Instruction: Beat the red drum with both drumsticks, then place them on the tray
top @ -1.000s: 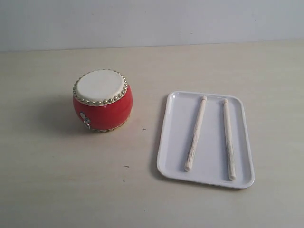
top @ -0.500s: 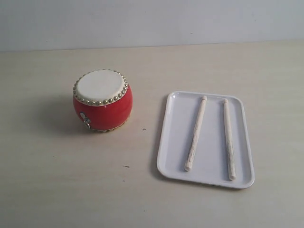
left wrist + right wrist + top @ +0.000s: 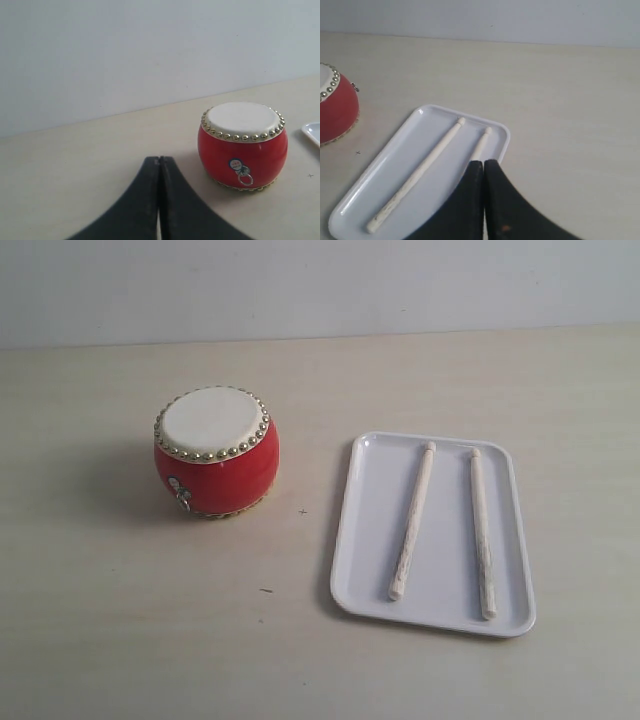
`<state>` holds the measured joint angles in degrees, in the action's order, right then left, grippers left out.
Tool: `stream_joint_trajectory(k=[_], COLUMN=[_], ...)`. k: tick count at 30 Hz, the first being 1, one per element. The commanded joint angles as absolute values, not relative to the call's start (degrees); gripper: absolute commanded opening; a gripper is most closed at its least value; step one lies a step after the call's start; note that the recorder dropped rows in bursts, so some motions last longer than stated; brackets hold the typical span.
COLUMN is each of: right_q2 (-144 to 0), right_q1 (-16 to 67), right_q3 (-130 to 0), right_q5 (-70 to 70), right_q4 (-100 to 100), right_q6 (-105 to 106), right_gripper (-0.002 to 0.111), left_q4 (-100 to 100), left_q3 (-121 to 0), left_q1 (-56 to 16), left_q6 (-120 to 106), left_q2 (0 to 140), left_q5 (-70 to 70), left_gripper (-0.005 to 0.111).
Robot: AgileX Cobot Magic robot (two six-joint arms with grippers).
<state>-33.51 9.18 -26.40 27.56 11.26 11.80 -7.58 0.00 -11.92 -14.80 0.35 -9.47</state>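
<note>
I am judging that the task is at its very start or its very end, since nothing is in my grasp and I cannot tell which from this alone. On the left, my left pincer is hanging with its fingers pressed together and empty, well short of the red drum, which is standing upright on the table, well apart from the tray. Moving right, the white tray is holding both drumsticks: the left drumstick is lying slightly slanted, the right drumstick almost straight, apart from each other. My right pincer is hovering short of the tray, fingers together, gripping nothing. If beating is yet to come, I am thinking each pincer needs to spread and descend over one stick.
</note>
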Motion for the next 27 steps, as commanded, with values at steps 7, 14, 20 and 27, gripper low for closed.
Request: stream_joint_trajectory(k=[7,14,20,27], right_q2=[-27.43,-19.51,-9.20,0.00], right_q1=[3.41,-1.49,-1.49,-1.49], right_q3=[-25.40,-15.42,-5.22,0.00], right_q5=[23.61,8.77,1.79,4.04], right_q4=[9.18,10.58,13.33,13.45], right_q6=[13.35,13.35,12.10,6.04], right_gripper=[0.000,0.000,0.000,0.000], left_q4=[-7.70,-7.70,-7.70,-7.70], left_q3=[0.00,0.00,0.00,0.00], left_q1=[-11.80,-11.80,-11.80,-11.80], left_q6=[-14.53,-14.53,-14.53,-14.53], left_q2=[0.00,0.00,0.00,0.00], left_q5=[-8.92,-8.92,-8.92,-8.92], left_gripper=[0.000,0.000,0.000,0.000])
